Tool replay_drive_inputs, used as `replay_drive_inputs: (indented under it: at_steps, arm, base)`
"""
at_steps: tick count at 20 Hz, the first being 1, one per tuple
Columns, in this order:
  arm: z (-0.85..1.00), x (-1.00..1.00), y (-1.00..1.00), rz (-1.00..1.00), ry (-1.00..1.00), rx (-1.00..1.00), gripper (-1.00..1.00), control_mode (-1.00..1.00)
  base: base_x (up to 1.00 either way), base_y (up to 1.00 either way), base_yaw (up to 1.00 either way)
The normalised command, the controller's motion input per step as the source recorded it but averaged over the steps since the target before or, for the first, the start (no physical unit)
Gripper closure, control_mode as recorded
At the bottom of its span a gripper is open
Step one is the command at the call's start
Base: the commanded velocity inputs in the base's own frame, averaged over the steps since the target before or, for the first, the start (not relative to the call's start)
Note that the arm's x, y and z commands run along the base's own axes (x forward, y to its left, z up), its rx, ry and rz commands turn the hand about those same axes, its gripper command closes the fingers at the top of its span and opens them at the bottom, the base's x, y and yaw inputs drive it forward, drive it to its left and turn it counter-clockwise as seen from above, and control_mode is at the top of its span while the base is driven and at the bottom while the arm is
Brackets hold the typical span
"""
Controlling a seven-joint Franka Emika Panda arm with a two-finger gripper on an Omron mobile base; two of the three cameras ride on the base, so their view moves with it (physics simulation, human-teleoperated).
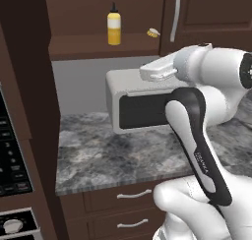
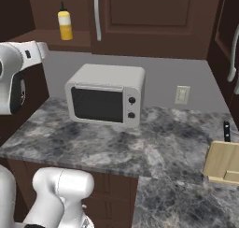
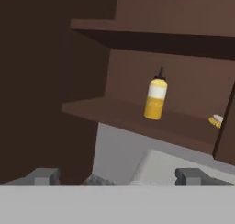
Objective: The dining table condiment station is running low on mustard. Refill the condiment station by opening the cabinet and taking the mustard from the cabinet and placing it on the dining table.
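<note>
Inside the open cabinet [image 1: 106, 42], on its lower shelf, the mustard [image 1: 114, 26] is standing upright, with its dark cap pointing up. The door on this side is swung clear, so the shelf front is giving an unobstructed line to the bottle. A small yellow and white object [image 1: 153, 32] is lying on the same shelf, well apart from the bottle toward the neighbouring closed door with its long silver handle [image 1: 175, 15]; what it is cannot be told.

The gripper [image 3: 117, 176] is sitting below shelf level with its jaws released and spread wide, holding nothing. In the hand view the two finger tips are framing the lower edge while the bottle is sitting a little right of centre above them, which suggests the hand is being aimed at the bottle for a reach.

Beneath the shelf, the white microwave [image 2: 106, 100] is occupying the grey marbled counter [image 2: 154, 143]; in my judgement it is the main obstacle, since any approach has to pass above its top. The opening step appears complete; the grasp is not yet made.
</note>
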Motion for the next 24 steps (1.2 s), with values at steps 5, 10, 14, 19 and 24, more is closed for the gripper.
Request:
replay_drive_inputs:
  at_steps: [5, 10, 14, 19, 24]
  arm:
    - [0.39, 0.35, -0.19, -0.18, 0.10, 0.00, -1.00, -1.00]
    - [0.03, 0.41, 0.00, -0.14, 0.15, 0.00, -1.00, -1.00]
    - [0.06, 0.31, 0.08, -0.07, 0.12, 0.00, -1.00, -1.00]
    - [0.07, 0.40, 0.26, -0.07, 0.09, 0.00, -1.00, -1.00]
    - [0.01, 0.41, 0.17, -0.07, 0.07, 0.00, -1.00, -1.00]
  base:
    - [0.00, 0.00, 0.00]
    - [0.00, 0.00, 0.00]
    - [0.00, 0.00, 0.00]
    - [0.00, 0.00, 0.00]
    - [0.00, 0.00, 0.00]
